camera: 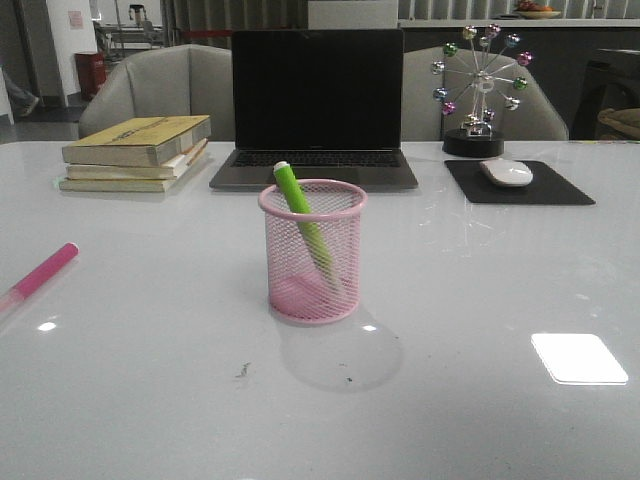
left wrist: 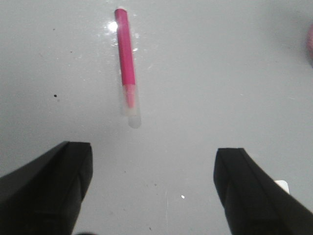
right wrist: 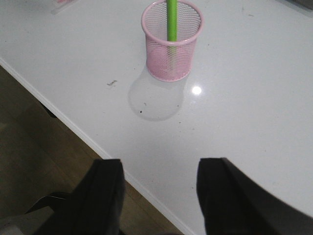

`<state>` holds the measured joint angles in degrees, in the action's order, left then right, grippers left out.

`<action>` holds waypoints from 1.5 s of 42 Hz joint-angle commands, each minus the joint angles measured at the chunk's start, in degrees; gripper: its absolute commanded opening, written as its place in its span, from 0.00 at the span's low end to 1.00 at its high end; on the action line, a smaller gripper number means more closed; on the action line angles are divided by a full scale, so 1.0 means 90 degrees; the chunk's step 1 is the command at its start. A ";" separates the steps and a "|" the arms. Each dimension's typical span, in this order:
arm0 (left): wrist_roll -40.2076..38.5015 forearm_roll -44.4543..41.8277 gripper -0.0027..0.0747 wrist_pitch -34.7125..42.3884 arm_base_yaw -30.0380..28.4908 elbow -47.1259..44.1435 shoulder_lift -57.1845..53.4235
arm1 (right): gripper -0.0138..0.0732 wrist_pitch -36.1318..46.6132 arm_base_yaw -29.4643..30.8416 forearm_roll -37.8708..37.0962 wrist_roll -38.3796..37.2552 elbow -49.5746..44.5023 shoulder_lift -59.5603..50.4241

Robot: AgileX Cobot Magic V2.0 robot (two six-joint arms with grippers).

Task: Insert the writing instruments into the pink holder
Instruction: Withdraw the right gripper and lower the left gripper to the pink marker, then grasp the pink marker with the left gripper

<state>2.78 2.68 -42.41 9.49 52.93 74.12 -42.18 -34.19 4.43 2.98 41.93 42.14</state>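
Observation:
The pink wire-mesh holder (camera: 312,250) stands upright at the table's middle, also seen in the right wrist view as the pink holder (right wrist: 172,41). A lime green marker (camera: 304,226) leans inside it, green end up; the right wrist view shows the same green marker (right wrist: 171,19). The magenta-pink marker (camera: 38,273) lies flat on the table at the far left; in the left wrist view this pink marker (left wrist: 126,62) lies ahead of my left gripper (left wrist: 152,161), which is open and empty above the table. My right gripper (right wrist: 159,169) is open and empty over the table's near edge, well back from the holder.
A laptop (camera: 315,105) stands open behind the holder. Stacked books (camera: 137,152) lie at the back left. A mouse (camera: 506,172) on a black pad and a Ferris-wheel ornament (camera: 480,85) sit at the back right. The table edge (right wrist: 73,125) borders brown floor.

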 commanded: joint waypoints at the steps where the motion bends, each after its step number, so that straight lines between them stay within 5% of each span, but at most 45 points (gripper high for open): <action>1: -0.0058 0.0037 0.76 0.0350 -0.0215 0.0701 0.0763 | 0.68 0.0384 0.0017 -0.0048 0.0001 0.0182 -0.0016; 27: -0.0058 0.0203 0.76 -0.0268 -0.0340 0.3603 0.4332 | 0.68 0.0384 0.0017 -0.0048 0.0001 0.0182 -0.0016; 63: -0.0058 0.0277 0.76 -0.0448 -0.0340 0.4242 0.4963 | 0.68 0.0378 0.0017 -0.0048 0.0001 0.0182 -0.0016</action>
<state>2.78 4.84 -46.46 6.56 89.35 121.80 -42.21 -34.19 4.43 2.98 41.93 42.14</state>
